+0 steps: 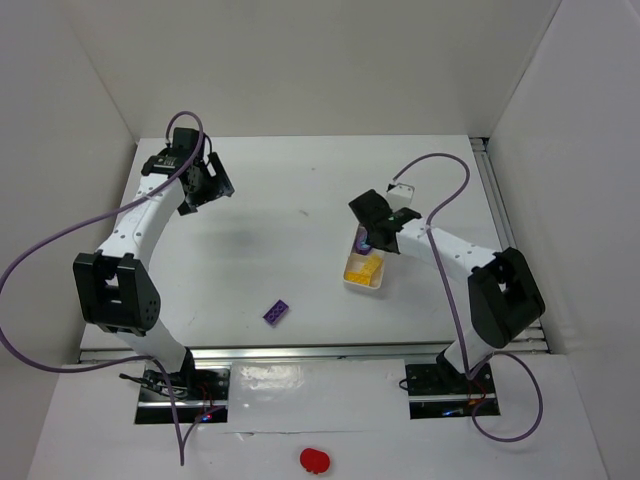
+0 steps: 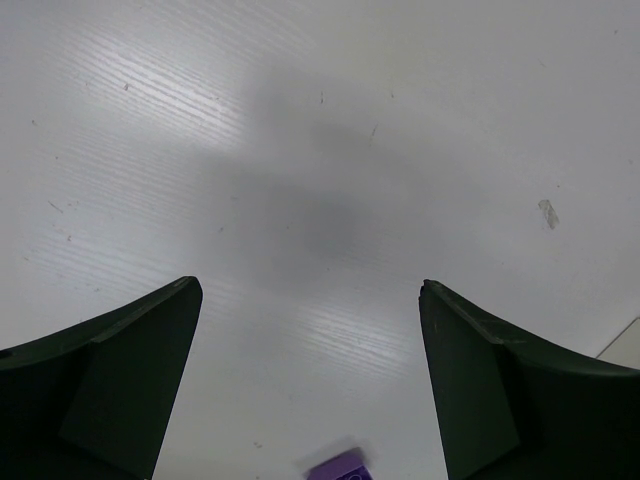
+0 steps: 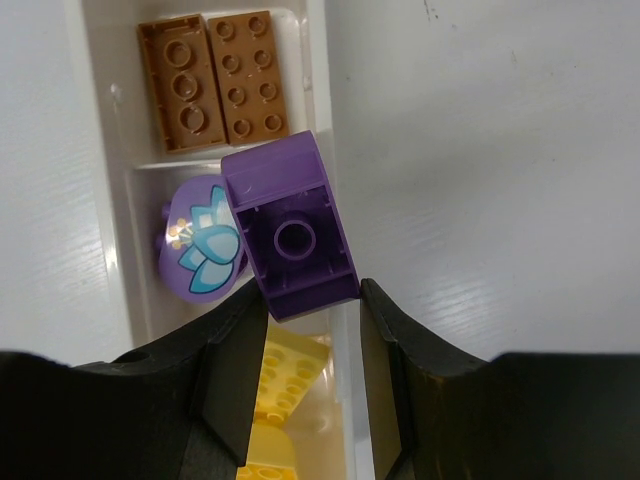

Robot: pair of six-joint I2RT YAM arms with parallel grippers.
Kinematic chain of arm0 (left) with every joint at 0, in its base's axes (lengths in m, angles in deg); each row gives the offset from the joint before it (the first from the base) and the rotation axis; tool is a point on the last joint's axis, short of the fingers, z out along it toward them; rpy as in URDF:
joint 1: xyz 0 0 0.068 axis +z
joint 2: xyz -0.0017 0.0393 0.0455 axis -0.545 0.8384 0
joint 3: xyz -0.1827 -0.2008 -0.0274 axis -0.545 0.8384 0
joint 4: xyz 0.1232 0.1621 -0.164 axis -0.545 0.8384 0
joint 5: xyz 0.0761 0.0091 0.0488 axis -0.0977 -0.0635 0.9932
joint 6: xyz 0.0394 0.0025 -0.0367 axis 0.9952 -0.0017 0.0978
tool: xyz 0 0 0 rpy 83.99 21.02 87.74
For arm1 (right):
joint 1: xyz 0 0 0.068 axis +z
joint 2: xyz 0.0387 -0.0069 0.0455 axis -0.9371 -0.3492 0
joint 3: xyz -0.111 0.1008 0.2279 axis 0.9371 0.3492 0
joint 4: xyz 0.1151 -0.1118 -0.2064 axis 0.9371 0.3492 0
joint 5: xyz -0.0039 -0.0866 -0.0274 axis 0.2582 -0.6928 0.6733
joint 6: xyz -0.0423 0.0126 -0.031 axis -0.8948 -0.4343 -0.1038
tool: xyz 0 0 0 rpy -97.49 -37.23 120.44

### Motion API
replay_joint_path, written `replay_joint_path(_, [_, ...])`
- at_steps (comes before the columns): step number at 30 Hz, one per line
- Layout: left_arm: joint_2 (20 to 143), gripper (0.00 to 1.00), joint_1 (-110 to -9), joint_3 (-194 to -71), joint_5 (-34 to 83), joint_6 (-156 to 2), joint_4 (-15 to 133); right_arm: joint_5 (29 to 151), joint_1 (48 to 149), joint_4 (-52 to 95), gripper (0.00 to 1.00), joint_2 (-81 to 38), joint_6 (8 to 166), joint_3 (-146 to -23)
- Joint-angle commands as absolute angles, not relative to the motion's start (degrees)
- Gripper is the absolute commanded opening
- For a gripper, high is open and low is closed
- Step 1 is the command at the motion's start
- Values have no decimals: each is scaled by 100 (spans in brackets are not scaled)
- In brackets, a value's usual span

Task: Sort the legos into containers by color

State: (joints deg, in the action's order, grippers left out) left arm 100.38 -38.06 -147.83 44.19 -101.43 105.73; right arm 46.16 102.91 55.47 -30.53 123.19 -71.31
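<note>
Right end effector: pinching a purple brick by its near end, underside up. The brick hangs tilted over the white tray.

Tray contents: two brown bricks in the far compartment, a rounded purple piece in the middle one, and yellow bricks in the near one.

Step in hand, as judged: placing the held brick with the purple piece. Its far edge overlaps the partition towards the brown bricks, and its right side sits over the tray's right wall. A release from this pose risks the brick bridging the wall or tipping out. Recommended: shift slightly left and towards the near side, lower until the brick is within the walls, then part the fingers.

Left end effector: spread, holding nothing, above bare worktop.

Outstanding: a second purple brick lies on the worktop, well apart from the tray.
</note>
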Motion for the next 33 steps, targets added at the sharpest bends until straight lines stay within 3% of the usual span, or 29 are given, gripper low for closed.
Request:
replay_joint_path(1, [10096, 100, -3812, -15026, 4376, -10030, 10512, 4545, 10138, 5643, 45, -3111, 12631, -7228])
replay_joint_path(25, [10202, 100, -3812, -15026, 4323, -10029, 10512, 4748, 10454, 5695, 50, -3278, 12613, -7422])
replay_joint_path(27, [10202, 100, -3812, -15026, 4271, -10029, 10512, 4695, 10454, 5696, 55, -3278, 12683, -7422])
replay_joint_path(30, [10202, 100, -3812, -15026, 4270, -9977, 10512, 4695, 10454, 5696, 72, -3278, 12683, -7422])
replay_joint_path(33, [10202, 100, -3812, -15026, 4270, -9976, 10512, 4695, 10454, 5748, 73, -3330, 12683, -7483])
